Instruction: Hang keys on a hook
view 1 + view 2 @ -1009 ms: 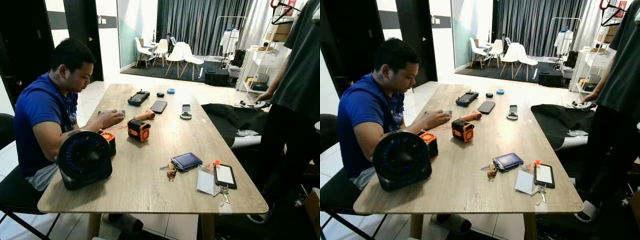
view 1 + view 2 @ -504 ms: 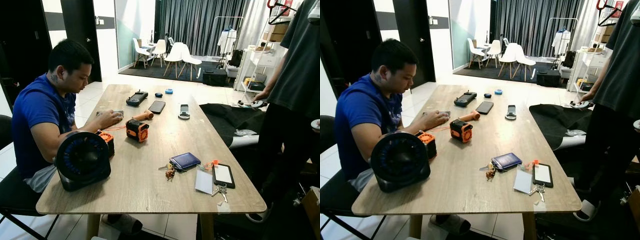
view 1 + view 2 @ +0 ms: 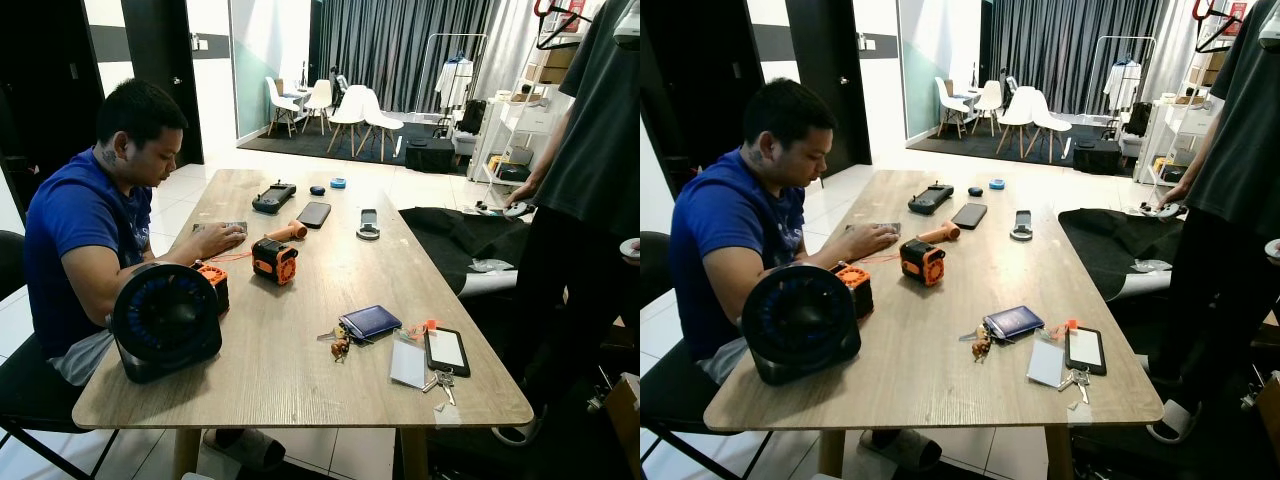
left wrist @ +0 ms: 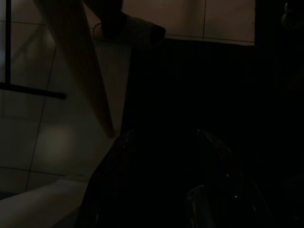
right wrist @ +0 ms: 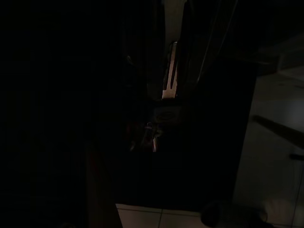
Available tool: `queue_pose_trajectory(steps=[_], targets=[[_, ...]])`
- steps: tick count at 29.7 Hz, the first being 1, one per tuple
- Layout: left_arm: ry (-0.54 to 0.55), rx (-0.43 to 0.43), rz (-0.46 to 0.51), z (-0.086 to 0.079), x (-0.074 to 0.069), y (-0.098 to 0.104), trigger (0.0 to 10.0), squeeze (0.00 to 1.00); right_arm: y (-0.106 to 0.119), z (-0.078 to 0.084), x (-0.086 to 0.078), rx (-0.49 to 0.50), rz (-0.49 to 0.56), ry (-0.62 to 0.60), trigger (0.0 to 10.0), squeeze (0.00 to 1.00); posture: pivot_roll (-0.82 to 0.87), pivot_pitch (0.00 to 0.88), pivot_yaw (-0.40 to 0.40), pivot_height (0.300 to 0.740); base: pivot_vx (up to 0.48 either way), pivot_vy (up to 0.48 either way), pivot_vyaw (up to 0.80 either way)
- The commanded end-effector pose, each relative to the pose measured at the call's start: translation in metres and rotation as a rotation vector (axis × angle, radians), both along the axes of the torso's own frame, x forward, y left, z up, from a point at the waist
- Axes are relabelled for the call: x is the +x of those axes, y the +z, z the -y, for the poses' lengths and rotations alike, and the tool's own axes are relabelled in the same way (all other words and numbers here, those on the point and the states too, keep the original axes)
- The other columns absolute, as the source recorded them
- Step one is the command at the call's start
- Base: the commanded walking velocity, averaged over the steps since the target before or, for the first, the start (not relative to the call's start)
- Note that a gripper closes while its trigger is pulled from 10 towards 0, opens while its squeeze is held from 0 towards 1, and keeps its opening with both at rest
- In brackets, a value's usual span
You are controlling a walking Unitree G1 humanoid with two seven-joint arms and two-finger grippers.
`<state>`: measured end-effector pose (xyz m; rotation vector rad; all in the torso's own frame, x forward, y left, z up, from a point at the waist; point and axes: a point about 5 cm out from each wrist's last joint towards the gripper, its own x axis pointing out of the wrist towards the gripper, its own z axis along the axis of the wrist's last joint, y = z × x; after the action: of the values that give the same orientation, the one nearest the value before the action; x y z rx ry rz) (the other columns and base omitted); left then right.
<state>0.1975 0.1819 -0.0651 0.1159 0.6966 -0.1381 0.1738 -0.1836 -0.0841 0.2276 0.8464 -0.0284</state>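
The table (image 3: pixel 300 385) occupies the centre of the eye views, its near edge at lower centre of the frame.

Near zone, lower right of centre:
- One set of keys (image 3: pixel 441 381) lies flat at the near right corner, touching a white card (image 3: pixel 410 363).
- A black tablet (image 3: pixel 447 351) lies just beside the card, on its right.
- A second bunch of keys (image 3: pixel 337 343) lies beside a blue wallet (image 3: pixel 371 322), at its left end.

Near zone, lower left: a black round fan (image 3: pixel 165 320) stands upright at the table edge.

Middle zone: an orange and black device (image 3: pixel 275 260) sits left of centre. A seated person in a blue shirt (image 3: pixel 75 225) at the left of the frame rests a hand (image 3: pixel 215 238) on the table.

Far zone, upper centre: a black phone (image 3: pixel 314 214) and a black controller (image 3: pixel 273 196) lie on the table. A standing person in dark clothes (image 3: pixel 580 200) fills the right edge.

Grippers: the wrist views are very dark. The left wrist view shows a wooden table leg (image 4: pixel 80 71) over floor tiles. Whether the fingers of the left and right grippers are wide or narrow cannot be told.
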Motion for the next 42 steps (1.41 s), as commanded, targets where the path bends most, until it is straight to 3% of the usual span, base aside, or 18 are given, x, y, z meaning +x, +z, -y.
queue_pose_trajectory(steps=[1, 11, 42], targets=[[-0.001, -0.01, -0.014, 0.0032, -0.0045, -0.0031, 10.0, 0.0, -0.0018, -0.0006, -0.0039, 0.003, -0.007, -0.013, 10.0, 0.0, 0.09, 0.0, -0.031, 0.74, 0.0, 0.0, 0.0], [-0.002, -0.026, -0.006, 0.0031, -0.0048, -0.0025, 10.0, 0.0, -0.0021, 0.0, -0.0044, 0.006, -0.011, -0.023, 10.0, 0.0, 0.09, 0.0, -0.033, 0.74, 0.0, 0.0, 0.0], [-0.008, -0.038, 0.014, 0.0023, -0.0035, -0.0001, 10.0, 0.0, -0.0028, -0.0036, -0.0046, 0.01, -0.017, -0.019, 10.0, 0.0, 0.1, 0.0, -0.033, 0.74, -0.294, 0.0, 0.0]])
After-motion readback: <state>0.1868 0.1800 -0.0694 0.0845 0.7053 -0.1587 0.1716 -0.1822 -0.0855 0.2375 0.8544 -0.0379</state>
